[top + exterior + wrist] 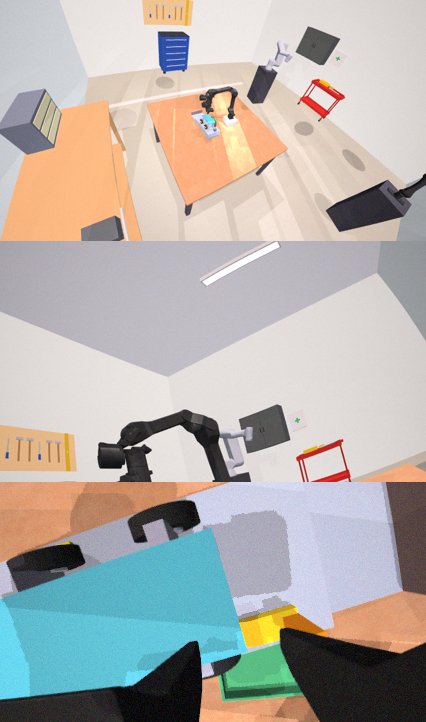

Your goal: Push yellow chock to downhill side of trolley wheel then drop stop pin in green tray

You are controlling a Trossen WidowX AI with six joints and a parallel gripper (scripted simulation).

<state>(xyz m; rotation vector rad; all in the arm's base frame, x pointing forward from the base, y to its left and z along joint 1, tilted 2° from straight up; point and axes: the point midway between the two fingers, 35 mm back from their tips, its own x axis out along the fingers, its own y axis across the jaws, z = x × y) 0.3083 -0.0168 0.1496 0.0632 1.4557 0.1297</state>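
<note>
Orange tabletop: trolley on ramp at left; partly open gripper, holding nothing; yellow chock by its downhill end, wheel contact hidden. Red-headed pin apparently seated — pulling and dropping remain; green tray, visible part empty.

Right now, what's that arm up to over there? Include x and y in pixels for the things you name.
The black arm (219, 89) (167, 427) is working above a trolley (208, 118) (120, 617) on a ramp (212, 135) (355, 547). Its tool (239, 644) is open and holds nothing. The yellow chock (267, 627) is beside the trolley, and the red pin (214, 125) is in place.
</note>
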